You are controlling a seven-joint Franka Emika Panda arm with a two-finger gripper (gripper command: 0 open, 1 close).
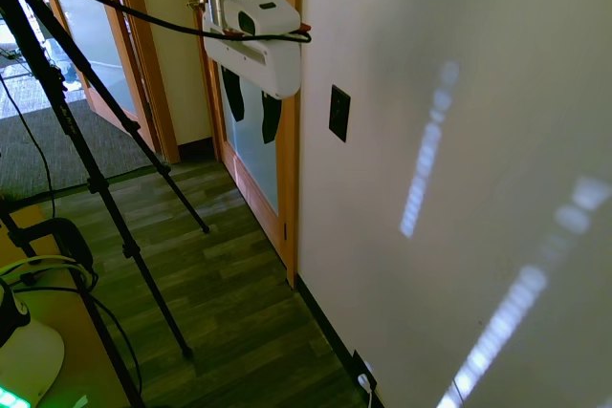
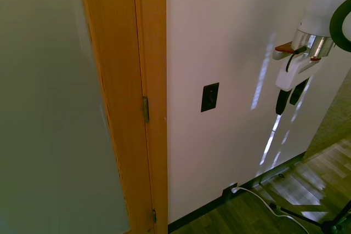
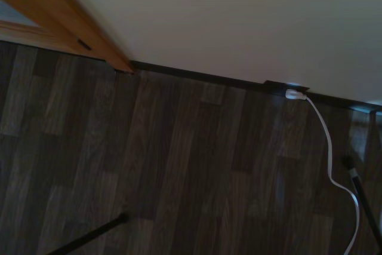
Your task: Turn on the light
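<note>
The light itself is out of view. Its switch (image 1: 338,113) is a small black upright plate on the white wall, just right of the wooden door frame (image 1: 287,160). The second exterior view also shows the switch (image 2: 209,97) at mid-height. My gripper (image 1: 251,105) hangs pointing down at about the switch's height, away from the wall and not touching it. Its two black fingers stand apart with nothing between them. In the second exterior view the gripper (image 2: 290,98) is well to the right of the plate. The wrist view shows floor and baseboard.
A dark outlet plate (image 1: 361,368) with a white plug (image 3: 295,94) and cord sits low at the baseboard. The wooden door frame (image 2: 148,102) with a frosted glass door (image 2: 55,108) borders the wall. Dark wood flooring (image 3: 179,165) runs below.
</note>
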